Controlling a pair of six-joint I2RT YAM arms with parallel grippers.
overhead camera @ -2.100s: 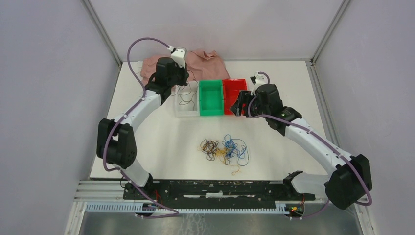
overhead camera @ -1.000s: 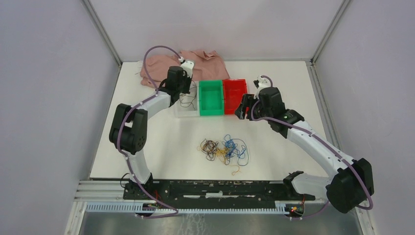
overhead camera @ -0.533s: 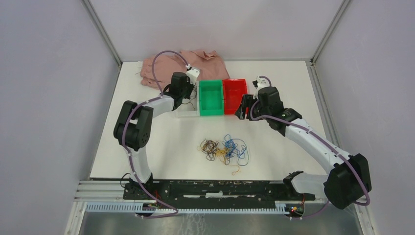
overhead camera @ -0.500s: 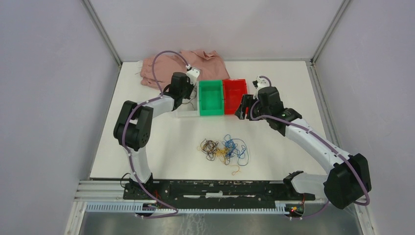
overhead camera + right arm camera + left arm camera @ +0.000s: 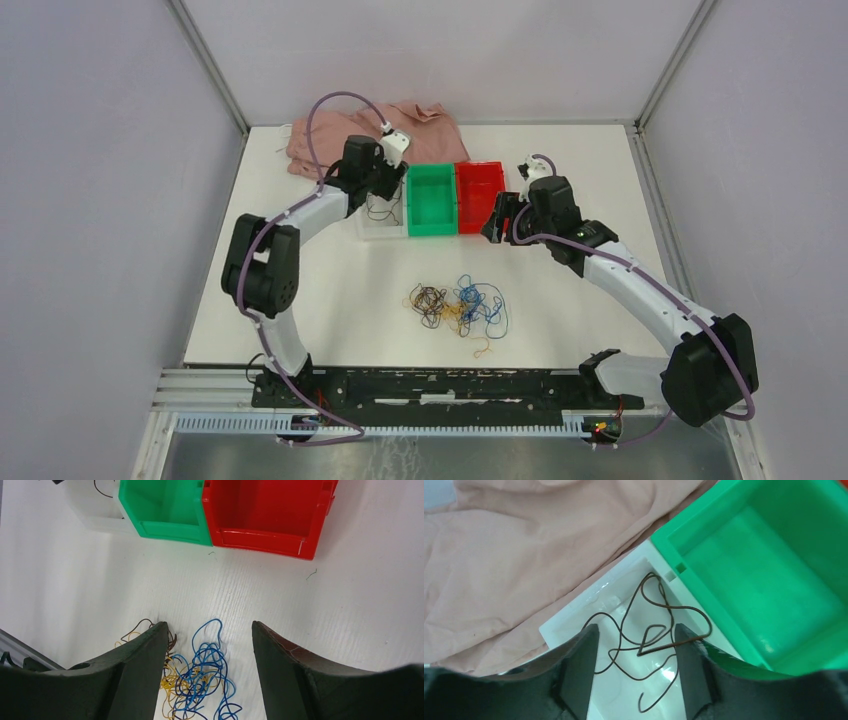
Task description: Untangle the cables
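A tangle of cables (image 5: 462,306) lies on the table in front of the bins, with blue (image 5: 210,672), yellow (image 5: 169,682) and dark brown (image 5: 136,625) strands wound together. One more brown cable (image 5: 669,646) lies loose in the white bin (image 5: 574,617). My left gripper (image 5: 635,627) hangs open just above it, one bend of the cable reaching its right finger. My right gripper (image 5: 209,625) stands open and empty beside the red bin (image 5: 470,230), above the table and behind the tangle.
A green bin (image 5: 432,230) sits between the white and red bins and holds nothing. A pink cloth (image 5: 430,125) lies crumpled behind the bins at the back wall. A single yellow strand (image 5: 483,349) lies apart, nearer the arm bases.
My left gripper has opened and let the brown cable drop into the white bin, and its wrist has moved down. The right arm has stayed still.
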